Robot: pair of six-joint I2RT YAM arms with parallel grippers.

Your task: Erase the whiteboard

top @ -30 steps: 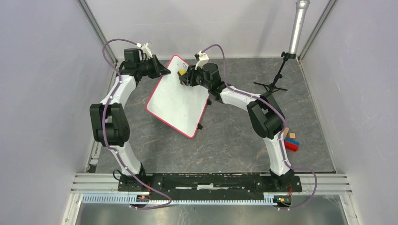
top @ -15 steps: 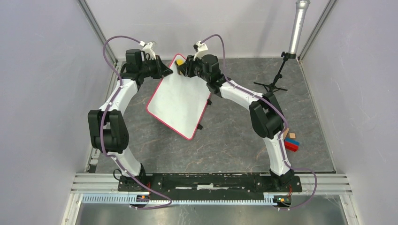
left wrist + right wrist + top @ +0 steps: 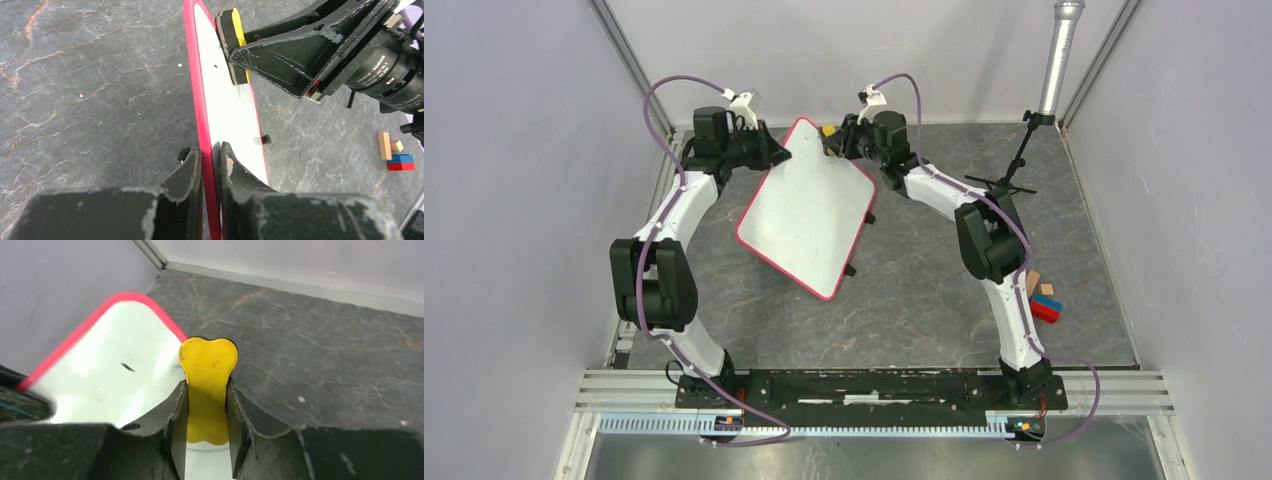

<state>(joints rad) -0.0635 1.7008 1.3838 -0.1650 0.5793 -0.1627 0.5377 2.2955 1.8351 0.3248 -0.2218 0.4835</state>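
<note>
Up at the far corner: eraser (image 3: 208,360) looks pressed on the whiteboard's (image 3: 809,215) rounded tip.
Right gripper (image 3: 206,387): pinched tight on the eraser, most of the board lying near-left of it.
Left gripper (image 3: 212,152): clamped on the red rim (image 3: 200,100), left long edge.
Board spot: left of centre on the table (image 3: 924,290), tilted up.
Long axis: far corner back toward the table's near edge, drifting left, so I'd guess my next stroke pulls homeward.

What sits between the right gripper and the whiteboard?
A yellow eraser, clamped in the right gripper; the left wrist view shows its dark pad against the whiteboard near a corner.
</note>
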